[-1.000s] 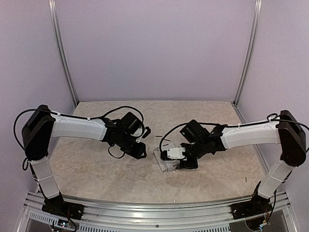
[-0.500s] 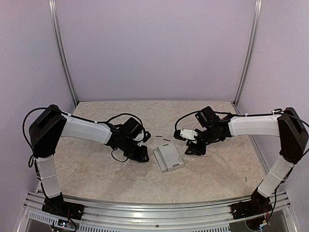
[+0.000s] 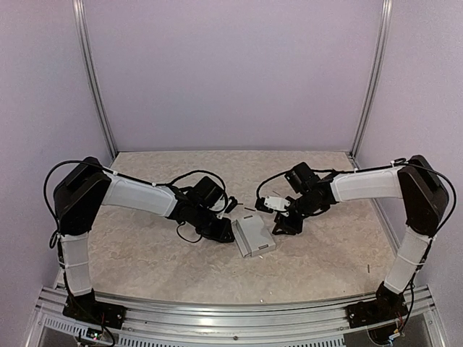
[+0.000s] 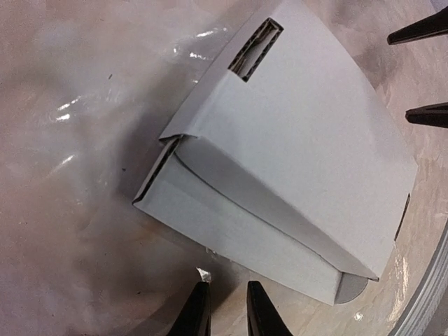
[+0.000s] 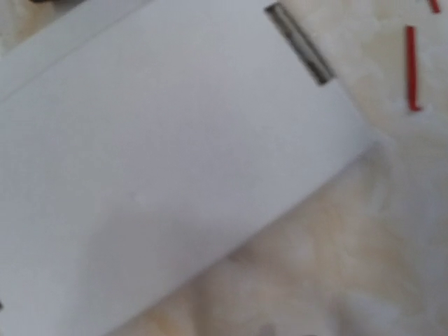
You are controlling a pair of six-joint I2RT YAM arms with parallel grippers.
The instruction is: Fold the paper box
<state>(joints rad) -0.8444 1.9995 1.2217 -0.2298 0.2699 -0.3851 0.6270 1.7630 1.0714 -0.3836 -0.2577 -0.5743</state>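
The left gripper (image 4: 227, 313), fingers nearly together with nothing between them, sits just beside a long side wall of the paper box (image 4: 294, 154), which lies not fully closed on the marbled table (image 3: 145, 253) between both arms. The right gripper (image 3: 281, 225), fingers spread and empty, waits near the box's opposite edge. The lid looks unseated along the long side by the left gripper, so seating it probably needs a low, slow push while the right side braces against sliding. A second ago the right gripper covered the box; since then it has backed off, and the left has moved in and narrowed
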